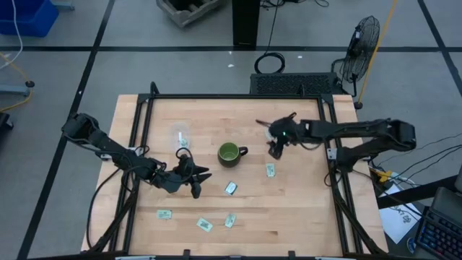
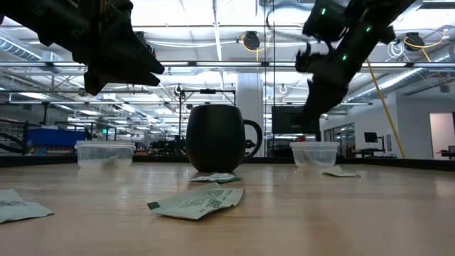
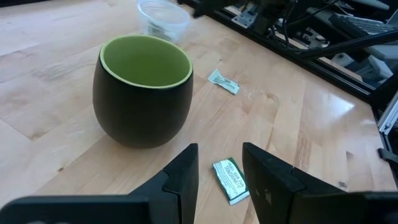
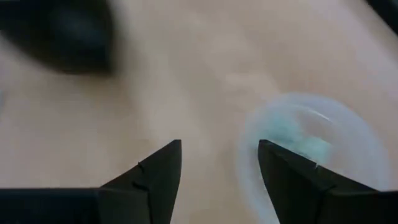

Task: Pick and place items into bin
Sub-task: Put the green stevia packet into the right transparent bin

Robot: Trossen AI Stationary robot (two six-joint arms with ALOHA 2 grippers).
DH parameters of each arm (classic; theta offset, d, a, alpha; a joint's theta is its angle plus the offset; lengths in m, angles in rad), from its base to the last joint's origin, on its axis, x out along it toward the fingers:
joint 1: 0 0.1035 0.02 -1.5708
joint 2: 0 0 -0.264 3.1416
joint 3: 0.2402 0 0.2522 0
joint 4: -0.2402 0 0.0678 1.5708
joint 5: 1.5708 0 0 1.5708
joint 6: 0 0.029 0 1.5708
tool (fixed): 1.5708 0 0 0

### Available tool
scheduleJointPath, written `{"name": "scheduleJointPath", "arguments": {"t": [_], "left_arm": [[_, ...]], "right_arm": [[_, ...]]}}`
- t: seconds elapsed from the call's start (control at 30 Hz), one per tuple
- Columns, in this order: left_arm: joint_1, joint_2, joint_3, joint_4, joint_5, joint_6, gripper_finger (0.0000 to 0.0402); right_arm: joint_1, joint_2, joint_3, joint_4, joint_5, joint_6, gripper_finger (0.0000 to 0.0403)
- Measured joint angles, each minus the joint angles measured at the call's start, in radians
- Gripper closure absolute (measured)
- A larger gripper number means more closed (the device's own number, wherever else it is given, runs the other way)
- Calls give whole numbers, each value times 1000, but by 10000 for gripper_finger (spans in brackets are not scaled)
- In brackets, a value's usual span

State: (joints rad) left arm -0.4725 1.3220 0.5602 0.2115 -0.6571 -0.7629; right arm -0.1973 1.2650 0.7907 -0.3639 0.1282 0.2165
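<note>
Several small pale green and white packets lie flat on the wooden table: one [image 1: 270,170] right of the green mug [image 1: 229,153], one [image 1: 231,188] near it, others [image 1: 204,224] toward the near edge. My left gripper [image 1: 196,180] hovers open left of the mug. In the left wrist view, its fingers [image 3: 219,152] stand above a packet [image 3: 231,180] without touching it. My right gripper [image 1: 275,149] is open and raised right of the mug. The blurred right wrist view shows it [image 4: 219,149] beside a clear bin [image 4: 311,146] with something pale green inside.
A second clear bin [image 1: 180,137] stands far-left of the mug; both bins [image 2: 104,153] [image 2: 315,153] show in the low view. A black frame rail [image 1: 137,130] borders the table. Bare wood lies between the mug and the near-edge packets.
</note>
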Motion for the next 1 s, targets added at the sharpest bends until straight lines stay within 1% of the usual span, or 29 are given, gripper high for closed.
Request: {"name": "scheduleJointPath", "arguments": {"t": [0.13, 0.27, 0.4, 0.53, 0.73, 0.93, 1.0], "left_arm": [[0, 0, 0, 0, 0, -1, 272], [0, 0, 0, -1, 0, -2, 272], [0, 0, 0, 0, 0, -1, 272], [0, 0, 0, 0, 0, -1, 272], [2, 0, 0, 0, -6, 0, 272], [2, 0, 0, 1, -17, 1, 272], [2, 0, 0, 1, -25, 1, 272]], "right_arm": [[135, 2, -1, -6, -2, -32, 202], [258, 37, -1, -29, 6, -14, 209], [342, 58, -26, -28, 60, 16, 213], [372, 61, -71, -20, 107, 47, 216], [368, 60, -162, 113, 106, 41, 217], [376, 61, -243, 205, 108, 60, 218], [376, 80, -262, 257, 109, 62, 218]]}}
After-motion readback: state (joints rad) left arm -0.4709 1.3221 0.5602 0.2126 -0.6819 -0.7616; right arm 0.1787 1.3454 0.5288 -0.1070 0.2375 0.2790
